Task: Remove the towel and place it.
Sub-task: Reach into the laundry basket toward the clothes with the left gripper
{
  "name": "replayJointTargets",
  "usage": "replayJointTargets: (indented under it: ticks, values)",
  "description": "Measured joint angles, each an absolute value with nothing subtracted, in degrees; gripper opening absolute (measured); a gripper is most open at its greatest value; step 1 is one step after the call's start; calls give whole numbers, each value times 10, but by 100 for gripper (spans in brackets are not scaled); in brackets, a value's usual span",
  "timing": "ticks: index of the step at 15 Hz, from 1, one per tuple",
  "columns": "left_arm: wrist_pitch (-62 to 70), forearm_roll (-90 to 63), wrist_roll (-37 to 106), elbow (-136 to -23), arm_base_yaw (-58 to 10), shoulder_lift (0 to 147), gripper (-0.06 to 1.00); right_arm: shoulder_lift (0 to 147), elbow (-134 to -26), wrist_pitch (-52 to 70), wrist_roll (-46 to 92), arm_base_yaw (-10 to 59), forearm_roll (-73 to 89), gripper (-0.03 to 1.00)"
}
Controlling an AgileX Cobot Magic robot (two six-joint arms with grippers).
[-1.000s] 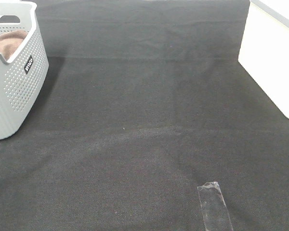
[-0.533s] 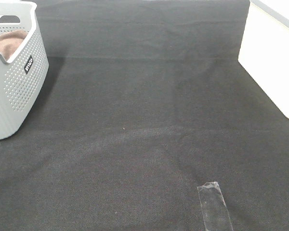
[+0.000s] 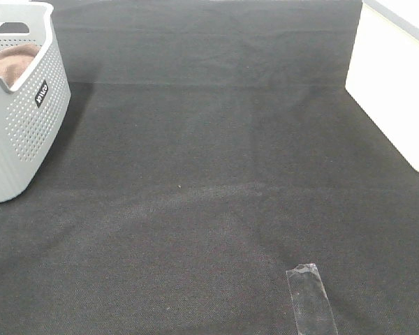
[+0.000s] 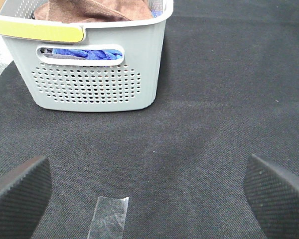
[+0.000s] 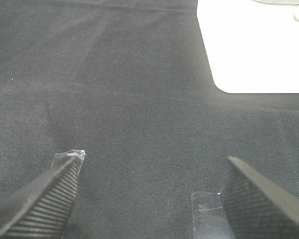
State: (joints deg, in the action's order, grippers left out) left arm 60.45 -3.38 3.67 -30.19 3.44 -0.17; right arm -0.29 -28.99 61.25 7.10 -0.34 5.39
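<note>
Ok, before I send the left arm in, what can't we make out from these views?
Towel: the left wrist view's edge crops it; in the high view the basket wall hides most.
Blue cloth in the basket: seen only through the handle slot.
Left gripper, right gripper: outside the high view; only fingertips show.
White bin: cut off by the frame; inside unseen.

Black cloth table (image 3: pixel 209 174): grey basket (image 4: pixel 89 84) ahead of left gripper (image 4: pixel 149 199), clear tape strip (image 4: pixel 108 219) between its fingers (image 4: pixel 20 194); white box (image 5: pixel 254 45) ahead of right gripper (image 5: pixel 149 199), tape pieces (image 5: pixel 207 211) beside both its fingers.
</note>
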Motion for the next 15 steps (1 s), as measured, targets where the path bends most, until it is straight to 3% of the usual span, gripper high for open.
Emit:
replayJointTargets:
  ticks: [4,9,15]
  values:
    - [686,34,239,-488,34,194,99,-3,-290,612,71,-3,54,76]
    - [696,205,482,-765,34,628,99,-3,-290,612,71,-3,54,76]
    - [654,247,564,-1011,60,1022,99,-3,-290,612,71,-3,54,76]
